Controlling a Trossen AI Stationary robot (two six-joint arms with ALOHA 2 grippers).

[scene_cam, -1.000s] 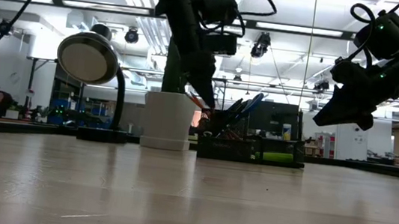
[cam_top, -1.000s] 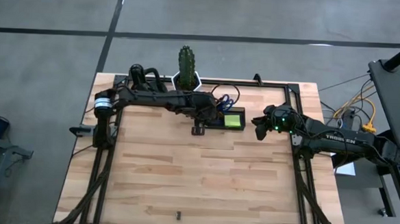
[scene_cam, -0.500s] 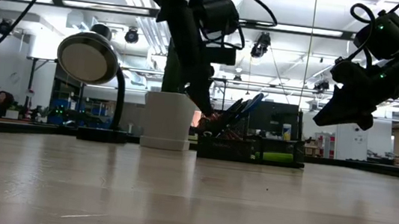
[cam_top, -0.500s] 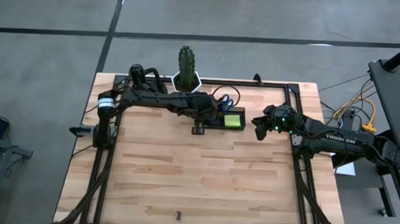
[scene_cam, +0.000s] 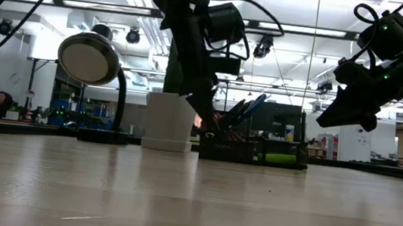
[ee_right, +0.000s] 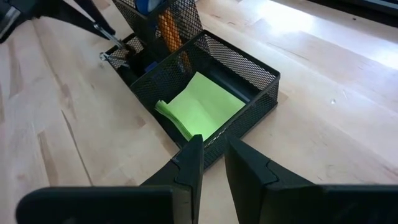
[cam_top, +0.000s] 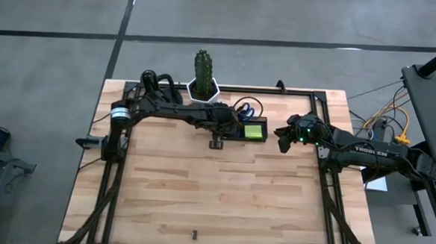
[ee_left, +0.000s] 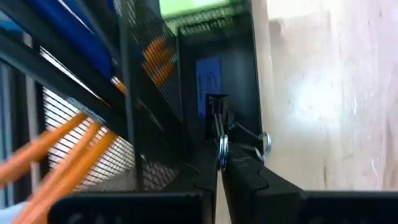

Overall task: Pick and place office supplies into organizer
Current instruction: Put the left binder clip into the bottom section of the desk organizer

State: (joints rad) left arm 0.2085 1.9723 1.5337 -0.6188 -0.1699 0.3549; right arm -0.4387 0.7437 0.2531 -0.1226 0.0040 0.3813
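The organizer (cam_top: 249,129) is a dark mesh box at the table's far middle. Its low compartment holds the lime-green sticky-note pad (ee_right: 202,106). Its tall compartment holds orange pencils (ee_left: 68,140) and blue-handled scissors (cam_top: 245,108). A small blue block (ee_left: 208,74) lies in the low end compartment. My left gripper (ee_left: 219,167) is at the organizer's left end, shut on a tiny black clip (ee_left: 216,111). My right gripper (ee_right: 212,163) hovers above the table to the organizer's right, open by a narrow gap and holding nothing. My left gripper pinches the clip's wire handle (ee_left: 222,148) between its two fingertips. The fingers slant down from the table's left side. The clip's black body (ee_right: 115,55) sticks out beyond the fingertips, lifted clear at the organizer's left end compartment.
A white hexagonal cactus pot (cam_top: 202,87) stands just behind the organizer. A black rounded gadget (scene_cam: 90,58) sits at the far left. A small dark item (cam_top: 215,143) lies on the table near the near edge.
My left gripper has moved a little toward the table's right and slightly down, carrying the clip to the organizer's left end. It has stayed shut on the clip.
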